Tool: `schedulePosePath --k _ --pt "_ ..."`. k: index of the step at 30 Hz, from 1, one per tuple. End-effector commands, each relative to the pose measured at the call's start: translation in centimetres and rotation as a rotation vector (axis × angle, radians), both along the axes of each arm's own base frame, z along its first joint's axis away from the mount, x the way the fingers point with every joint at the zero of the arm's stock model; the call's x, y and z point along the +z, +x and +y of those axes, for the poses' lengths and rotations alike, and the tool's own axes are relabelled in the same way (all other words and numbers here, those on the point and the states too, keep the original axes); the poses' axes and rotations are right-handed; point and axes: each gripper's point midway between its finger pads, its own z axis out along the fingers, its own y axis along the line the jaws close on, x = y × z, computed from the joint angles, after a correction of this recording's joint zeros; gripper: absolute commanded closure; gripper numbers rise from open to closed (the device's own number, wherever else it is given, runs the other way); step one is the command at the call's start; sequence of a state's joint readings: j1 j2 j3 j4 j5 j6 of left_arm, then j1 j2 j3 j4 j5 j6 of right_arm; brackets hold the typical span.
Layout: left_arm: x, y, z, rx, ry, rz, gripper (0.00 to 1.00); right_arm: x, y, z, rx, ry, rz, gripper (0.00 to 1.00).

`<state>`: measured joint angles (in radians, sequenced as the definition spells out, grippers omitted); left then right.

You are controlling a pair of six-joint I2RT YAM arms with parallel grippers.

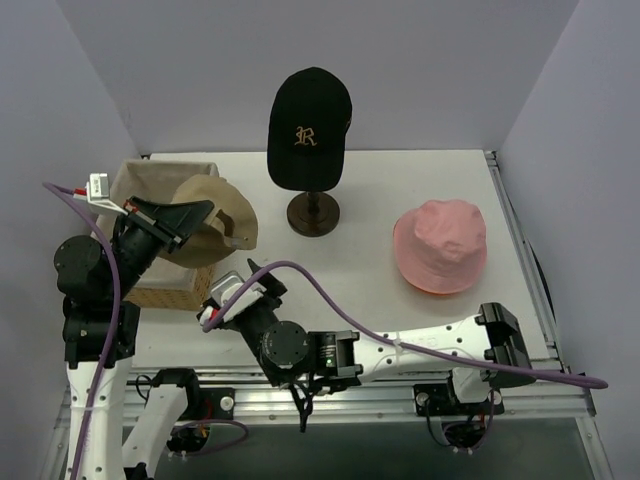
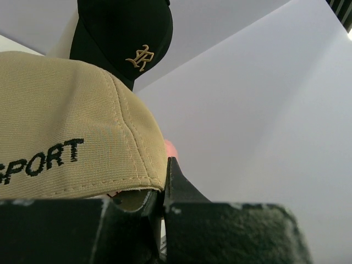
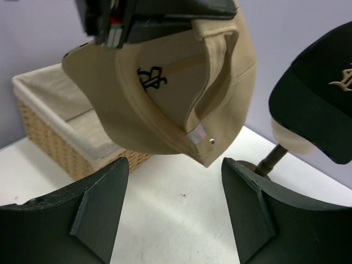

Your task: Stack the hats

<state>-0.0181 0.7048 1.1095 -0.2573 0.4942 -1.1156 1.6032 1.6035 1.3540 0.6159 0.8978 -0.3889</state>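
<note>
My left gripper is shut on the edge of the tan cap and holds it in the air beside the basket. In the left wrist view the tan cap with dark lettering is pinched at the gripper. My right gripper is open just below it. From the right wrist the tan cap hangs with its back strap above the open gripper. The black cap with a gold "R" sits on the head form. The pink hat lies at the right, with an orange rim showing at its edge.
A wicker basket with a cloth lining stands at the left back, partly under the tan cap. The head form's dark stand is at the table's middle back. White walls close in the table on three sides.
</note>
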Motion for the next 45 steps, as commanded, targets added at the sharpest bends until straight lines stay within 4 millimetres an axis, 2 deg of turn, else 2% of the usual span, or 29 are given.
schedulePosePath --k 1,2,4,8,12,15,16,19,20,21,24,26,27,28,31,32,34,35,38,39,40,41,45 --pt "2.4 -1.3 0.2 0.011 -0.036 -0.053 0.98 5.4 2.3 -2.5 -0.195 0.176 -0.034 0.36" --pt "2.4 -1.6 0.1 0.005 -0.041 -0.051 0.98 5.9 2.7 -2.8 -0.223 0.182 -0.046 0.37" --pt "2.3 -1.9 0.0 -0.001 -0.050 -0.049 0.98 5.5 3.4 -2.5 -0.255 0.179 -0.045 0.39" --pt "2.4 -2.7 0.1 0.000 -0.063 -0.064 0.98 7.0 4.7 -1.0 -0.191 0.232 -0.023 0.40" --pt "2.8 -3.4 0.1 0.002 -0.062 -0.074 0.98 7.2 6.0 -0.8 -0.197 0.303 0.008 0.41" --pt "2.9 -4.0 0.1 -0.003 -0.062 -0.076 0.97 7.2 7.2 -1.6 -0.233 0.313 0.008 0.63" --pt "2.9 -4.1 0.1 -0.005 -0.063 -0.075 0.98 7.2 7.5 -2.0 -0.250 0.312 0.008 0.80" --pt "2.6 -4.5 0.1 -0.005 -0.063 -0.074 0.98 7.8 8.4 -3.7 -0.269 0.316 0.001 1.00" --pt "2.5 -4.6 -0.1 -0.014 -0.061 -0.072 0.98 8.0 8.4 -4.0 -0.260 0.305 -0.003 1.00" --pt "2.3 -4.6 -0.1 -0.019 -0.059 -0.066 0.98 9.3 8.3 -4.8 -0.241 0.323 -0.011 1.00" --pt "2.0 -4.6 -0.9 -0.075 -0.044 -0.063 0.97 10.7 7.9 -6.7 -0.225 0.317 -0.026 1.00" --pt "2.0 -4.5 -1.4 -0.112 -0.017 -0.083 0.84 11.7 7.7 -7.8 -0.193 0.295 -0.039 1.00" --pt "1.9 -4.9 -1.9 -0.155 0.004 -0.093 0.73 11.9 7.6 -8.1 -0.178 0.287 -0.043 1.00" --pt "2.0 -5.1 -2.2 -0.180 0.020 -0.107 0.54 12.3 7.6 -8.3 -0.164 0.280 -0.050 1.00" --pt "1.8 -6.2 -3.2 -0.262 0.106 -0.155 0.36 12.7 7.3 -9.9 -0.150 0.242 -0.051 1.00" --pt "2.2 -6.9 -3.2 -0.265 0.166 -0.208 0.34 13.7 7.1 -10.7 -0.139 0.250 -0.054 1.00" --pt "1.4 -8.3 -3.2 -0.276 0.216 -0.206 0.32 13.6 6.9 -11.3 -0.123 0.213 -0.034 1.00" --pt "1.6 -9.0 -3.2 -0.274 0.263 -0.256 0.30 14.6 6.6 -12.1 -0.108 0.224 -0.036 1.00" --pt "1.3 -10.5 -3.2 -0.289 0.363 -0.342 0.27 14.4 5.8 -12.9 -0.045 0.163 -0.028 1.00" --pt "1.7 -10.9 -3.2 -0.286 0.399 -0.378 0.27 14.5 5.6 -13.1 -0.032 0.153 -0.026 1.00" --pt "1.4 -10.9 -3.1 -0.287 0.426 -0.376 0.27 13.7 5.3 -13.0 -0.014 0.113 -0.012 1.00" --pt "1.4 -10.6 -2.8 -0.263 0.492 -0.420 0.25 13.7 5.1 -13.3 0.001 0.110 -0.006 1.00" --pt "1.8 -9.9 -2.2 -0.221 0.579 -0.459 0.25 11.9 4.2 -12.6 0.078 0.057 0.038 1.00"
